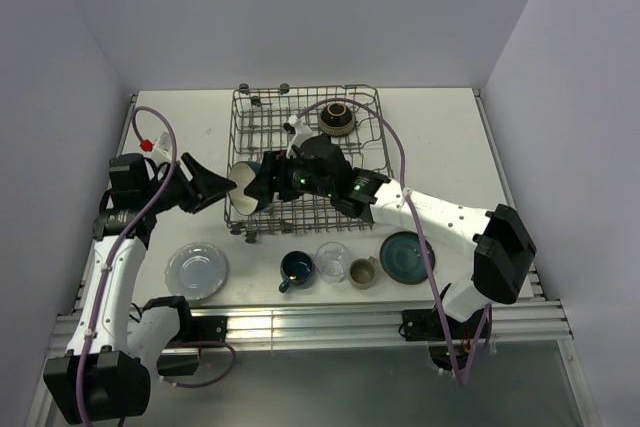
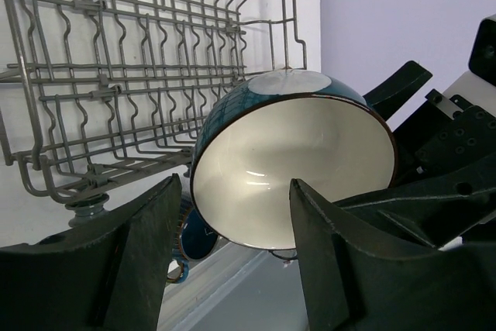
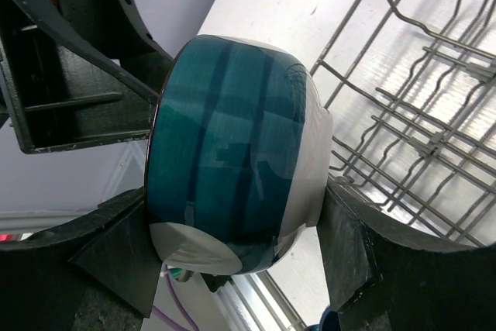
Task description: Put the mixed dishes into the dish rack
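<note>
A teal bowl (image 1: 245, 185) with a white inside is held on its side at the left edge of the dish rack (image 1: 362, 97). My right gripper (image 1: 263, 184) is shut on it, one finger on its rim side and one on its base (image 3: 232, 145). My left gripper (image 1: 222, 187) is open, just left of the bowl, its fingers (image 2: 155, 222) facing the bowl's white mouth (image 2: 294, 168). A brown bowl (image 1: 337, 118) sits in the rack's far right part.
In front of the rack stand a pale plate (image 1: 197, 270), a blue mug (image 1: 297, 268), a clear glass (image 1: 333, 258), a beige cup (image 1: 363, 272) and a teal plate (image 1: 406, 256). The rack's tines (image 2: 116, 75) stand empty near the bowl.
</note>
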Action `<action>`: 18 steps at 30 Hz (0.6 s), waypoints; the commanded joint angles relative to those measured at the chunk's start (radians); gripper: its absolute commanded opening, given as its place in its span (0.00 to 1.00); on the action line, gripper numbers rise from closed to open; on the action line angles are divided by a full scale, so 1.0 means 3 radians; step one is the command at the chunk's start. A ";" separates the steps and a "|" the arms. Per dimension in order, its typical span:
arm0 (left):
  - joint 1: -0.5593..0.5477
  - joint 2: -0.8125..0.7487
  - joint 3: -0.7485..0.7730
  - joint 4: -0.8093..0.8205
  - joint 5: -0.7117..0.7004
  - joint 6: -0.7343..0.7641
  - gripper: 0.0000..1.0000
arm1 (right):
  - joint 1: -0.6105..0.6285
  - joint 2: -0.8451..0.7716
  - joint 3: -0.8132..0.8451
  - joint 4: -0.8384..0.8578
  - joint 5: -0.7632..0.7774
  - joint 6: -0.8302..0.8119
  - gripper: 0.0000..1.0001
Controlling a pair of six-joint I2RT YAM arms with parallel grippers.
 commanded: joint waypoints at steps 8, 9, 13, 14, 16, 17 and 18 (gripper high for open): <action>0.0141 -0.0054 0.0140 -0.0230 -0.0510 0.0296 0.65 | -0.0184 0.0008 0.0330 0.0069 0.0119 -0.0159 0.00; 0.0162 -0.0064 0.0175 -0.0255 -0.0561 0.0306 0.66 | -0.0210 0.0034 0.0386 -0.0017 0.0124 -0.0199 0.00; 0.0187 -0.0135 0.0257 -0.0342 -0.0679 0.0337 0.66 | -0.0369 0.0248 0.0642 -0.0201 0.0196 -0.0378 0.00; 0.0187 -0.0156 0.0268 -0.0347 -0.0685 0.0337 0.65 | -0.0450 0.0294 0.0764 -0.0232 0.0206 -0.0455 0.00; 0.0187 -0.0192 0.0278 -0.0332 -0.0659 0.0317 0.65 | -0.0537 0.0447 0.0887 -0.0314 0.0237 -0.0522 0.00; 0.0187 -0.0207 0.0268 -0.0317 -0.0644 0.0301 0.65 | -0.0578 0.0499 0.1014 -0.0334 0.0262 -0.0603 0.00; 0.0187 -0.0217 0.0258 -0.0312 -0.0634 0.0301 0.65 | -0.0639 0.0560 0.1086 -0.0390 0.0333 -0.0644 0.00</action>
